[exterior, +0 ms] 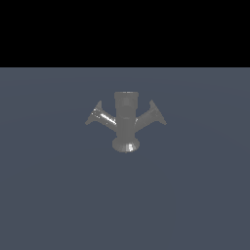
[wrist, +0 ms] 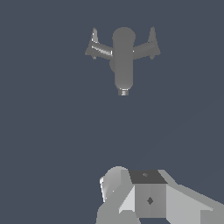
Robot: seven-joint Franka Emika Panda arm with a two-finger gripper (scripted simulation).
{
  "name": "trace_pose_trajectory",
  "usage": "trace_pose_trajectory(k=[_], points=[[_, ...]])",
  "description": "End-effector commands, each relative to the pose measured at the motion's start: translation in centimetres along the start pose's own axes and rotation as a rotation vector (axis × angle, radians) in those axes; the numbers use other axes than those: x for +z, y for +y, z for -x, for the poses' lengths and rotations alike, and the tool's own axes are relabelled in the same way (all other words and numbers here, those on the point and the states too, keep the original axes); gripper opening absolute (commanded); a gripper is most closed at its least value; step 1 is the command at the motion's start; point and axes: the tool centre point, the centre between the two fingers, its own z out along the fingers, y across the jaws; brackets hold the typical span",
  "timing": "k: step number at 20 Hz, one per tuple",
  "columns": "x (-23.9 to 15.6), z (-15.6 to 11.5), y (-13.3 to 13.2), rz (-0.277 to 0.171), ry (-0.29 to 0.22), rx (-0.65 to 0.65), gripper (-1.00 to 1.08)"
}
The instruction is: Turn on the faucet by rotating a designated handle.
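Note:
The faucet [exterior: 126, 119] is a small grey metal fixture standing on the flat grey-blue floor, with an upright stem, a flared round base and two cone-shaped arms splayed like a Y. The designated handle [exterior: 153, 115] is the evenly dull arm on the exterior view's right. Its twin [exterior: 101, 117] on the left carries a white streak. The wrist view shows the faucet [wrist: 123, 61], the dull handle [wrist: 146, 48] and the streaked twin [wrist: 99, 50] from above. My gripper [wrist: 131, 192] shows only partly at the wrist view's edge, well apart from the faucet. Its jaws cannot be made out.
The grey-blue floor [exterior: 58, 195] runs around the faucet on all sides. A black band fills the top of the exterior view. The arm does not show in the exterior view.

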Motion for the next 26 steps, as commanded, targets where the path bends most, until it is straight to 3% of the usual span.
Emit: trace_pose_trajectory(k=[1,2,3,4,6,7,8,10,12,13,14,15,16,17,18,20,21,22,23,24,25,26], points=[[2.1,0.0,1.0,-0.017,-0.051,0.015,-0.33],[2.9,-1.0,0.5,-0.009,-0.046,0.003,-0.22],[5.4,-1.2,0.6,-0.018,-0.107,0.009,-0.16],[7.0,-1.9,0.4,-0.022,-0.115,0.021,-0.13],[10.3,-3.0,0.9,0.026,-0.153,-0.098,-0.17],[10.8,-3.7,3.2,-0.006,-0.15,-0.022,-0.23],[12.2,-4.7,2.4,0.021,-0.158,-0.075,-0.16],[13.8,-6.7,3.2,-0.005,-0.143,-0.089,0.19],[15.7,-8.5,3.2,-0.013,-0.14,-0.138,0.21],[17.1,-8.8,5.2,-0.005,-0.151,-0.113,0.43],[18.9,-8.9,6.2,0.016,-0.172,-0.16,0.41],[19.5,-10.2,6.4,0.004,-0.154,-0.172,0.53],[21.0,-10.6,6.5,0.014,-0.163,-0.195,0.48],[21.3,-12.4,5.0,-0.018,-0.133,-0.22,0.4],[21.3,-14.1,5.7,-0.012,-0.102,-0.212,0.23],[22.6,-16.3,8.6,-0.059,-0.053,-0.136,-0.14],[23.8,-16.6,11.0,-0.09,-0.035,-0.067,-0.22],[25.8,-17.0,8.5,-0.101,-0.049,-0.085,-0.6],[26.5,-18.0,9.4,-0.083,-0.031,-0.083,-0.65],[26.3,-20.4,8.1,-0.068,0.0,-0.076,-0.62],[29.9,-18.1,8.6,-0.08,-0.074,-0.047,-0.06],[27.8,-22.4,7.0,-0.095,0.009,-0.064,0.01]])
